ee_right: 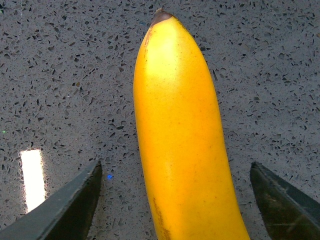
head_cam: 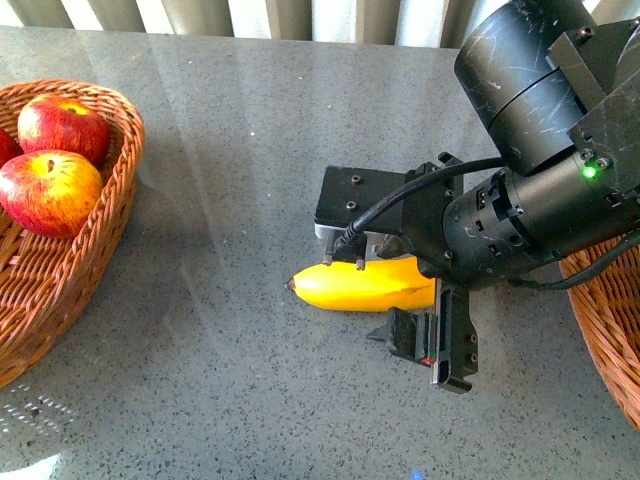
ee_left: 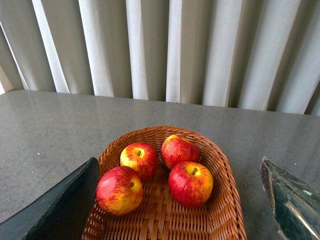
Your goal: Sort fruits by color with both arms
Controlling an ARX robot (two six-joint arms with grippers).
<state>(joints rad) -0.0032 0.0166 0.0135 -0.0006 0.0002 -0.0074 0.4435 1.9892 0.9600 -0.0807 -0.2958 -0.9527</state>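
Observation:
A yellow banana [head_cam: 360,285] with a dark tip lies on the grey table near the middle. My right gripper [head_cam: 375,295] is open and straddles it, one finger on each side, neither touching. In the right wrist view the banana [ee_right: 180,150] runs between the two dark fingertips [ee_right: 65,210] with gaps on both sides. Red-and-yellow apples [head_cam: 48,190] lie in a wicker basket [head_cam: 120,215] at the left. In the left wrist view my left gripper [ee_left: 175,215] hangs open over that basket [ee_left: 227,200], which holds several apples [ee_left: 190,183]. The left gripper does not show in the front view.
A second wicker basket [head_cam: 610,330] shows at the right edge, partly behind the right arm. Vertical blinds [ee_left: 160,50] close off the far side of the table. Bare grey tabletop [head_cam: 230,150] lies between the two baskets.

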